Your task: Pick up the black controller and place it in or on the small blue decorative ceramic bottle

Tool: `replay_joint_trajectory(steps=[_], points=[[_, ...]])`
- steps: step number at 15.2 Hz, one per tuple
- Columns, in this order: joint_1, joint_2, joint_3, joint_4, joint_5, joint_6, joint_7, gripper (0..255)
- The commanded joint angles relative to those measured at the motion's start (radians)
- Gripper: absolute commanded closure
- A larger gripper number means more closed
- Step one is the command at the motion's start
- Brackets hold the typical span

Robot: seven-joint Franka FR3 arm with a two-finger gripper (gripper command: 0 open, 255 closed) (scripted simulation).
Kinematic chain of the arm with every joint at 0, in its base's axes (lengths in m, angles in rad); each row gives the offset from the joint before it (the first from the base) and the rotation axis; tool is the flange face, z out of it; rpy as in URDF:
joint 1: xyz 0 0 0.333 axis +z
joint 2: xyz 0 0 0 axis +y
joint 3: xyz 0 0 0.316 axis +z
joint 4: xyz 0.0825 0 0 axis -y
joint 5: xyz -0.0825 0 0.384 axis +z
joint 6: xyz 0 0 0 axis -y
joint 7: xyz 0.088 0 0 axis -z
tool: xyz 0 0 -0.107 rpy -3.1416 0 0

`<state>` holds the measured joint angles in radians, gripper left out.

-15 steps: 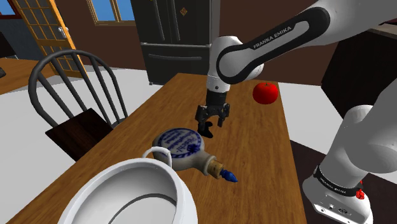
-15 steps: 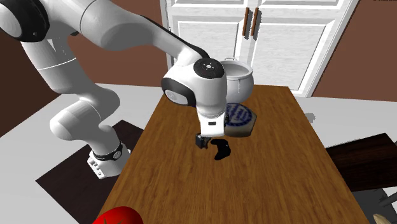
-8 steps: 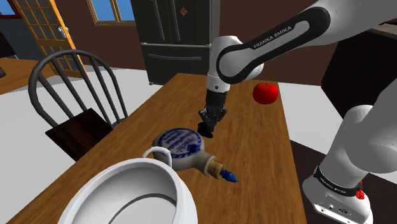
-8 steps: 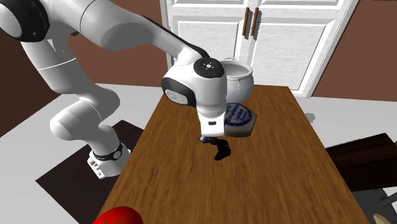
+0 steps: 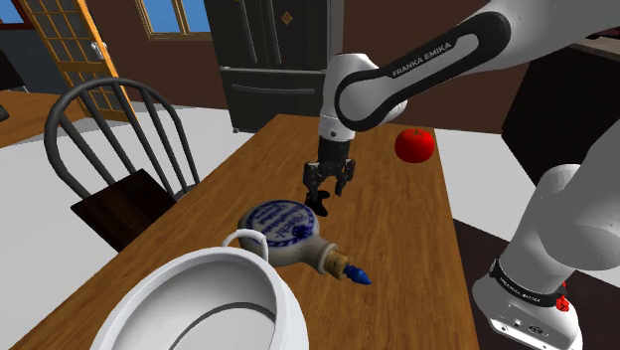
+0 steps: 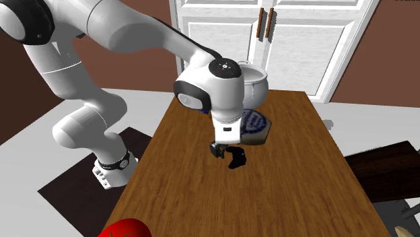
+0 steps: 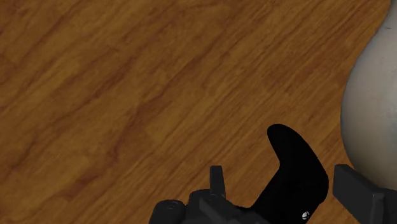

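The black controller (image 7: 299,175) lies on the wooden table (image 5: 397,229) between my gripper's (image 7: 283,175) two fingers, which stand apart; the right finger (image 7: 356,188) is a hair off its side. In the shoulder view my gripper (image 5: 327,197) points down over the controller (image 5: 325,207), just beyond the bottle. The blue-and-white patterned bottle (image 5: 283,227) lies on its side with a blue stopper. In the second exterior view the controller (image 6: 236,159) shows beside my gripper (image 6: 221,152), in front of the bottle (image 6: 254,125). The bottle's pale body (image 7: 372,95) is close past the right finger.
A red apple (image 5: 414,144) sits at the table's far end in the shoulder view. A large white pot (image 5: 199,298) stands near the bottle. A dark wooden chair (image 5: 119,149) is at the shoulder view's left. White cabinets (image 6: 283,40) stand behind the table.
A second ago the fingers stood wide, half a second ago they looked drawn together, and now they stand apart again. The hand has shifted slightly; the controller has barely moved.
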<state>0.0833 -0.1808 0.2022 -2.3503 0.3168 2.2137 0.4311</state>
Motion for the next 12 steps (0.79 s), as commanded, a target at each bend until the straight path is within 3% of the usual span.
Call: replay_joint_trajectory(steps=[1,3,4,12], points=[[-0.024,0.020,0.017,0.032,-0.091,0.019,0.121,0],[-0.050,0.045,0.035,0.078,-0.198,0.024,0.256,0],[-0.054,0.049,0.038,0.086,-0.217,0.024,0.279,0],[-0.052,0.112,0.044,0.046,-0.229,0.126,0.289,0]])
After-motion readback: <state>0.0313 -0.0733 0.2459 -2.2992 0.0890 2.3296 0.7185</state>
